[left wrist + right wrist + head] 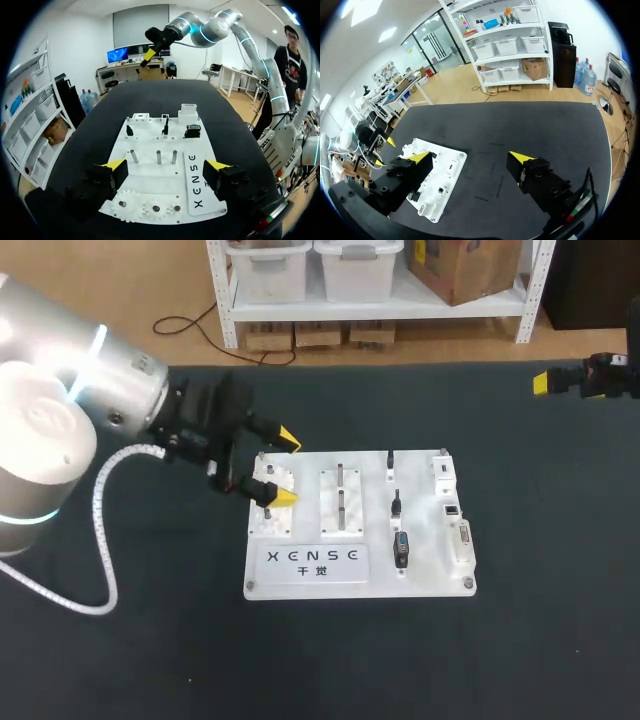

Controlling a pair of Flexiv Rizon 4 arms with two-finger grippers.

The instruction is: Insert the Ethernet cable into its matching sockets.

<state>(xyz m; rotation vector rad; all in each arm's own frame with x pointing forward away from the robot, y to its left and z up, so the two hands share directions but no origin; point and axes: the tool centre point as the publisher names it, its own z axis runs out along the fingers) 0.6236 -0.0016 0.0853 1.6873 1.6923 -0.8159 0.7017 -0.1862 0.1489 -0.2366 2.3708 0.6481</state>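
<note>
Hovers with left gripper [287,468] [165,167] released over white board's [425,575] left edge; hangs with right gripper [545,382] [471,157] likewise released, near table's [150,660] far right corner.

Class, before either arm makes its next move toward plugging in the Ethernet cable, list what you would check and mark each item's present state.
1. Left arm jaws open and empty: ok.
2. Right arm jaws open and empty: ok.
3. White board lies flat on the table: ok.
4. Ethernet cable identified: cannot tell; the black plugs on the board are too small to name.
5. Left jaws over the sockets: not ok; they hang over the gears.
6. Right arm clear of the board: ok.
</note>
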